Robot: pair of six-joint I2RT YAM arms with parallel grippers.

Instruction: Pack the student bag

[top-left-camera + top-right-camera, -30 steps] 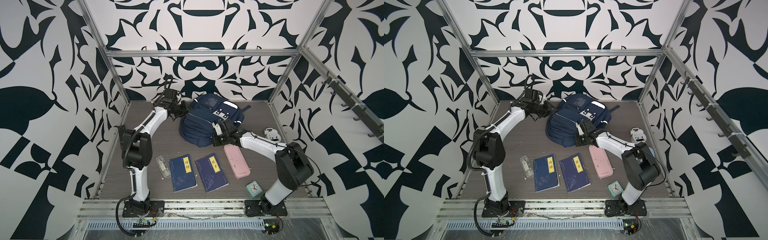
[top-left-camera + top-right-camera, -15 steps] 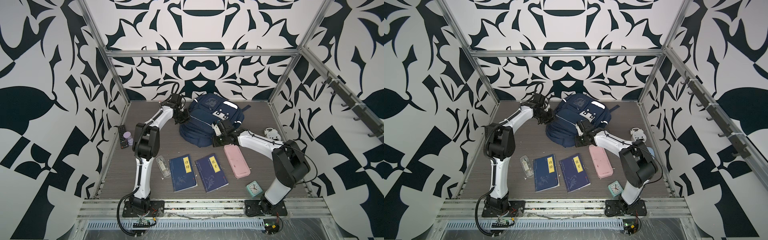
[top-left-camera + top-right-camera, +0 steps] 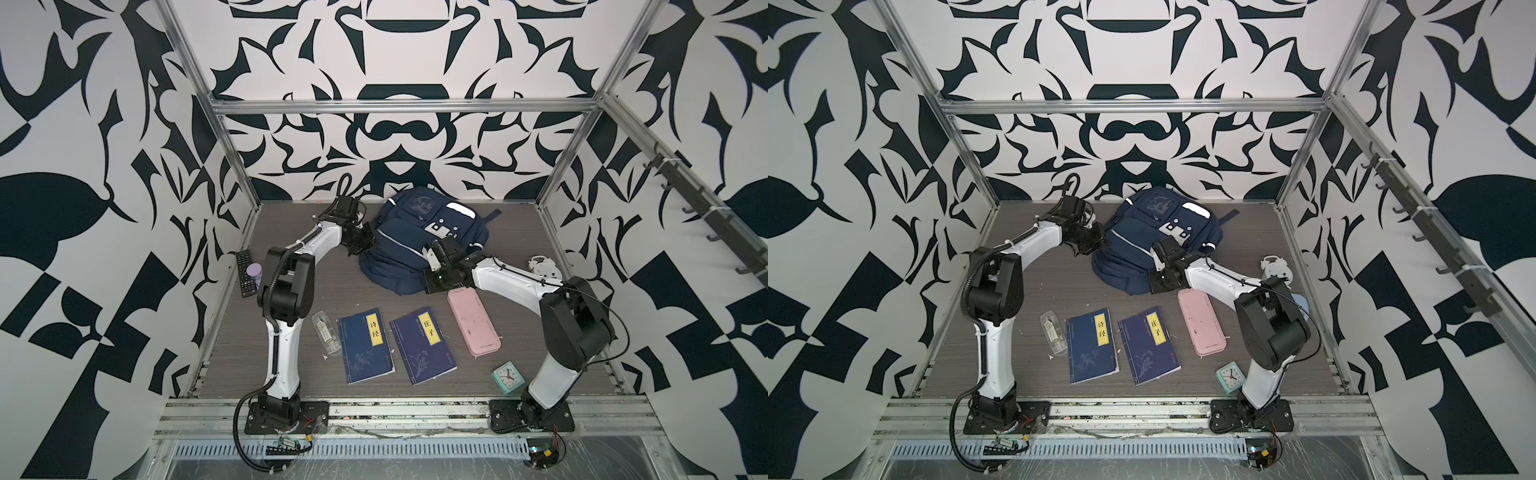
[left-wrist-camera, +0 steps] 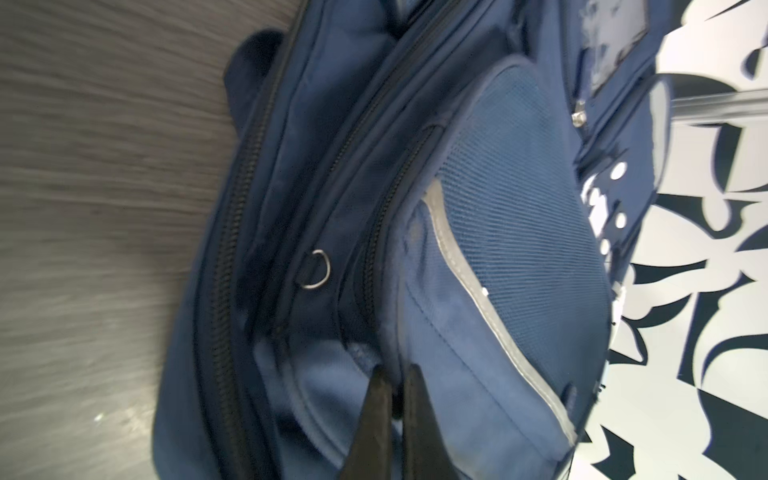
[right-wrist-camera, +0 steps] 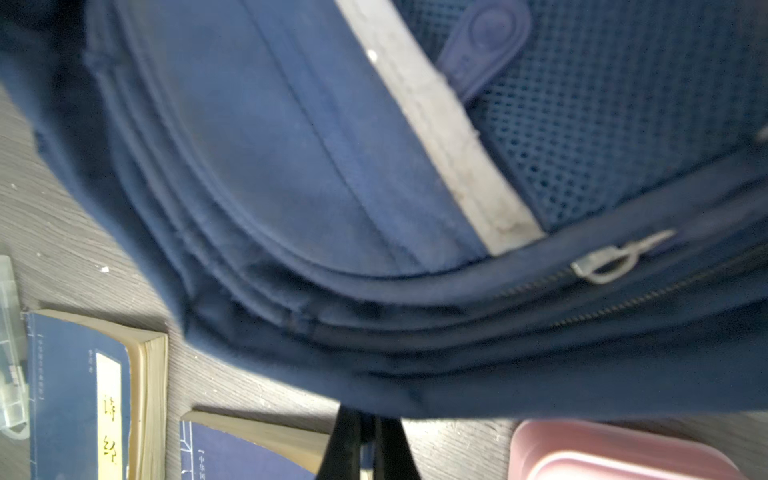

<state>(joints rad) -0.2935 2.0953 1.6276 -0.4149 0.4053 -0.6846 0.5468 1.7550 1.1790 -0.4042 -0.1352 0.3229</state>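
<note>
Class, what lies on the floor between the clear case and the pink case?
Two blue books, side by side, one nearer the clear case, one nearer the pink case; both top views show them.

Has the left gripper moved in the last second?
Yes. The left gripper has come forward along the left side of the student bag, from its top corner to mid-side.

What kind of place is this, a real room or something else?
Probably a robot test cell: aluminium frame, patterned wall panels, left arm and right arm bolted down near the student bag.
</note>
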